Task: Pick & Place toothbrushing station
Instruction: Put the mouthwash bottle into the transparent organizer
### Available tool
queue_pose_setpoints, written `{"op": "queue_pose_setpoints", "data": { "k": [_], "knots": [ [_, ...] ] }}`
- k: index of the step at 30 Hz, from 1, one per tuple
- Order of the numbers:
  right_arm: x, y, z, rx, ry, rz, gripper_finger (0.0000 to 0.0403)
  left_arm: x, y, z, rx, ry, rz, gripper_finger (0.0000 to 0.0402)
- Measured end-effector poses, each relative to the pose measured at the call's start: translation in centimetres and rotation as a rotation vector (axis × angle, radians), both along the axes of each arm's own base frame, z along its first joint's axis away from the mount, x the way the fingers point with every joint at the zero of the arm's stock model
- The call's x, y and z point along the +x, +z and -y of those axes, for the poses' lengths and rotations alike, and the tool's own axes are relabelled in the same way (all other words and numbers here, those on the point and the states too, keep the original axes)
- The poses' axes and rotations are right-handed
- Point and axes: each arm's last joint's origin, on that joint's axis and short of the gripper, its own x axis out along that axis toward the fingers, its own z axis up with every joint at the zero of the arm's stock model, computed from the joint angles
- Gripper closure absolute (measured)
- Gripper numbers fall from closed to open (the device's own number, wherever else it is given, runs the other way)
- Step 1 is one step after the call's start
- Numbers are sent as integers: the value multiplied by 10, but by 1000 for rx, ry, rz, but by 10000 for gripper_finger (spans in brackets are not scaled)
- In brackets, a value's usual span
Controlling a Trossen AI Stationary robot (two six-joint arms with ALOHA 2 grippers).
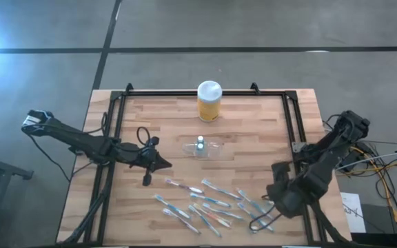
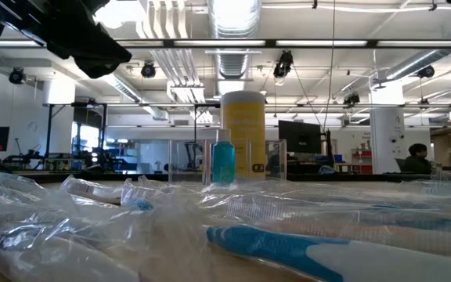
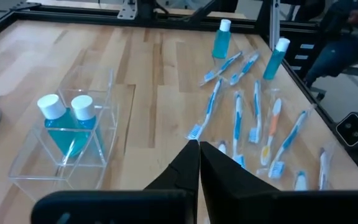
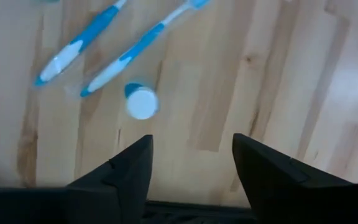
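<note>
Toothbrushing station [image 1: 202, 148] mid-table, walls barely discernible

We are seeing the holder [image 1: 202, 148] lying near the middle of the tabletop [image 1: 253, 131], with two bottles [image 3: 67, 118] standing in it side by side. The jar [image 1: 209, 100] is standing behind the holder, at the far edge. The toothbrushes [image 1: 209, 203] are lying scattered in front of the holder, toward the near edge. The left gripper [image 1: 163, 164] is reaching in from the left, just left of the holder. The right gripper [image 1: 276, 198] is hanging at the right end of the toothbrushes, above another bottle [image 4: 142, 102] standing beside two of them.
</note>
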Motion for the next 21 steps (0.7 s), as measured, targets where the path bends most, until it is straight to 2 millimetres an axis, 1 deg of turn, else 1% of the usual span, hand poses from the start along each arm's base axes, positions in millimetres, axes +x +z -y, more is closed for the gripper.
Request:
{"op": "queue_pose_setpoints", "data": {
  "k": [7,12,17,21],
  "knots": [
    [7,-18,-14,-75,102,-25,175,0,0,1,-19,1,-3,385],
    [14,-30,-24,-81,170,-29,176,0,0,1,-32,5,-7,385],
    [19,-37,-29,-80,222,-30,177,0,0,1,-33,5,-7,385],
    [17,-39,-30,-66,229,-37,180,0,0,1,-33,4,-7,385]
  ]
}}
